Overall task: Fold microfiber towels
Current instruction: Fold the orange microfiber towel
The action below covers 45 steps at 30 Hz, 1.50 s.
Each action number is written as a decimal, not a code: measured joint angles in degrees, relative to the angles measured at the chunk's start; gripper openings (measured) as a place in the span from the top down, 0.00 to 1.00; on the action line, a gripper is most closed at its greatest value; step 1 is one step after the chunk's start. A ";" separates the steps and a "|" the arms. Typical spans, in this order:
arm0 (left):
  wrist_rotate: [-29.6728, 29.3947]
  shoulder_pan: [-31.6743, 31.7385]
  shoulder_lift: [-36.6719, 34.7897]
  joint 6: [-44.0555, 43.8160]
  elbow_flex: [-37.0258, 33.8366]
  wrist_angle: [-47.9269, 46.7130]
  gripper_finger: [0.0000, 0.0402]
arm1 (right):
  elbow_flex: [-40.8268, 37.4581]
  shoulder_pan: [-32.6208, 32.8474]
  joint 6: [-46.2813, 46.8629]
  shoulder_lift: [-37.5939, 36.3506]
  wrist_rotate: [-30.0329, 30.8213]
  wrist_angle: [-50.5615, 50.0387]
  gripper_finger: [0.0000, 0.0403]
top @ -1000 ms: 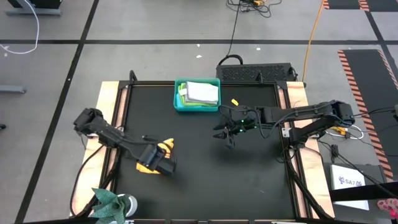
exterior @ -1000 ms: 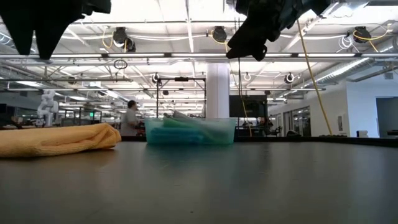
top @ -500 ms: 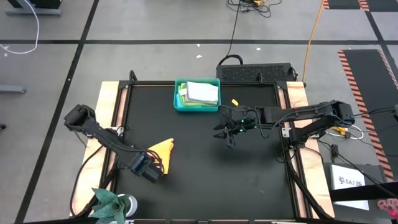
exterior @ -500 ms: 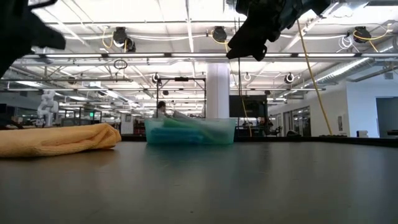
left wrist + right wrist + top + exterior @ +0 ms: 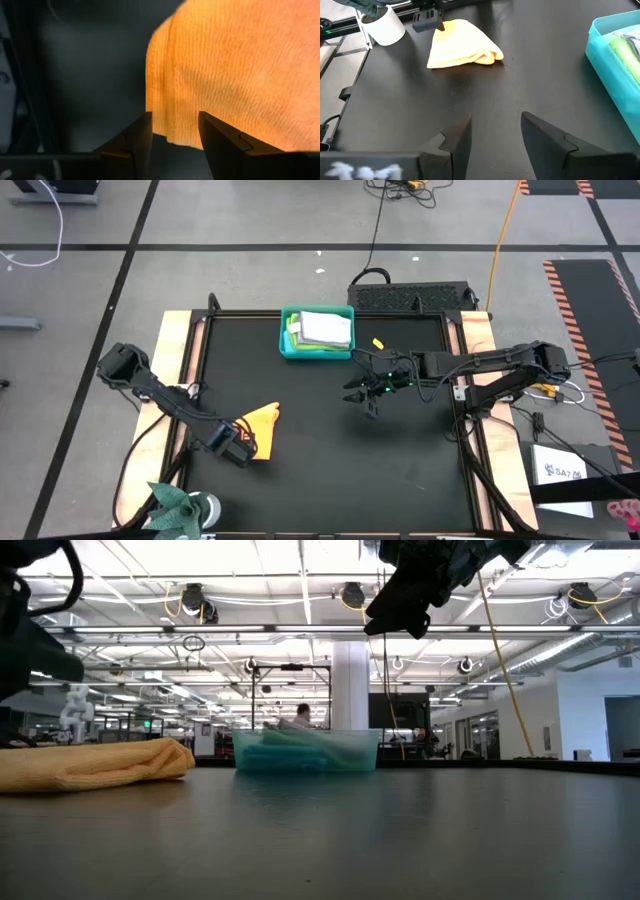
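I see the orange-yellow towel (image 5: 262, 425), folded to a triangle, at the table's nine o'clock, my left gripper (image 5: 243, 452) spread empty at its near edge, my right gripper (image 5: 362, 402) spread, hovering at three o'clock.

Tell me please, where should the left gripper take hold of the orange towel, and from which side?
Probably the bare corner of the orange towel just past the open left gripper. Come down from above: the towel lies flat on the table, folded roughly triangular, so its thin corner fits between the fingers.
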 joint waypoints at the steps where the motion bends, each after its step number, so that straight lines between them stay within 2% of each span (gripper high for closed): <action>1: 0.28 0.00 0.00 0.04 -0.58 0.76 0.60 | 0.00 0.00 0.02 0.00 0.00 -0.02 0.60; 11: -1.26 0.00 0.00 1.50 -2.48 8.36 0.60 | 0.02 0.00 1.09 0.00 1.51 0.04 0.60; 26: -3.59 0.00 0.00 2.10 -2.47 10.83 0.61 | 0.05 0.00 1.53 0.00 1.53 0.16 0.60; 31: -5.65 0.00 0.00 2.10 -2.47 10.98 0.71 | 0.07 0.00 1.55 0.00 1.53 0.18 0.60; 38: -6.64 0.00 0.00 3.27 -2.45 10.96 0.97 | 0.07 0.00 1.53 0.00 1.53 0.16 0.60; 42: -8.71 0.00 0.00 3.59 -1.32 9.40 0.98 | 0.07 0.00 1.53 0.00 1.53 0.16 0.60; 45: -12.51 0.18 -0.18 4.60 3.08 5.50 0.99 | 0.07 0.00 1.53 0.00 1.53 0.17 0.60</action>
